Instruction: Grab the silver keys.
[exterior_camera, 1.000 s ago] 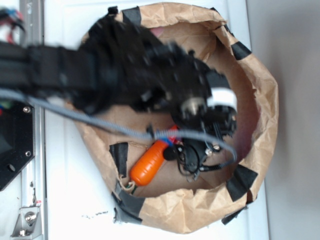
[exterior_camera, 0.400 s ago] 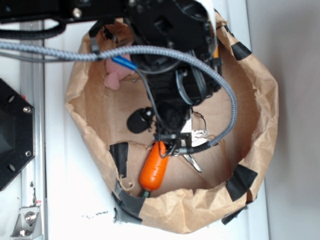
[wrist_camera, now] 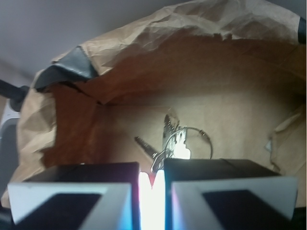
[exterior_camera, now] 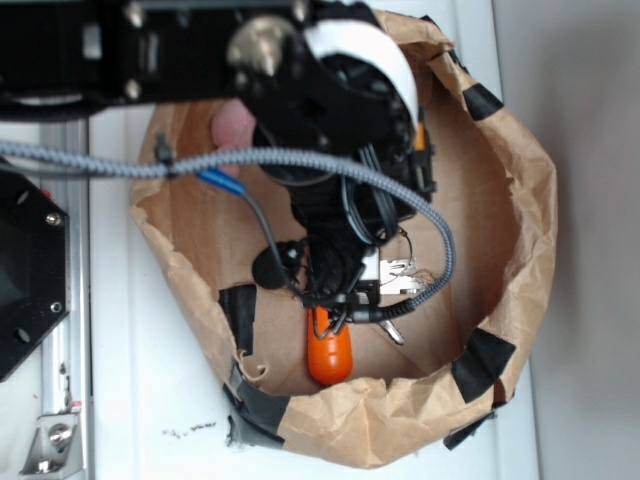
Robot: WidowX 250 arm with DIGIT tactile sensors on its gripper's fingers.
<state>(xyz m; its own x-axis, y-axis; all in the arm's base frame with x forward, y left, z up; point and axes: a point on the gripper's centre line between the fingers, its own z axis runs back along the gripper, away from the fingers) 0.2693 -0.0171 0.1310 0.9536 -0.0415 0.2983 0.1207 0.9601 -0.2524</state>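
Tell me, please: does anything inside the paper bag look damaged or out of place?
The brown paper bag is crumpled, its rim torn and patched with black tape. The silver keys lie loose on its floor, just ahead of the pincer, whose jaws are nearly together. The orange carrot lies beside them. Nothing looks spilled.

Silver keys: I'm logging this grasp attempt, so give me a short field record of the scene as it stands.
target: silver keys, on the floor of the brown paper bag
key state: lying flat, wire ring to one side, not lifted
gripper: gripper down in the bag, nearly shut; only a narrow gap shows between the fingers
contact: keys just ahead of the fingertips; grip cannot be confirmed
nearby: orange carrot beside the keys, pink object at the far side
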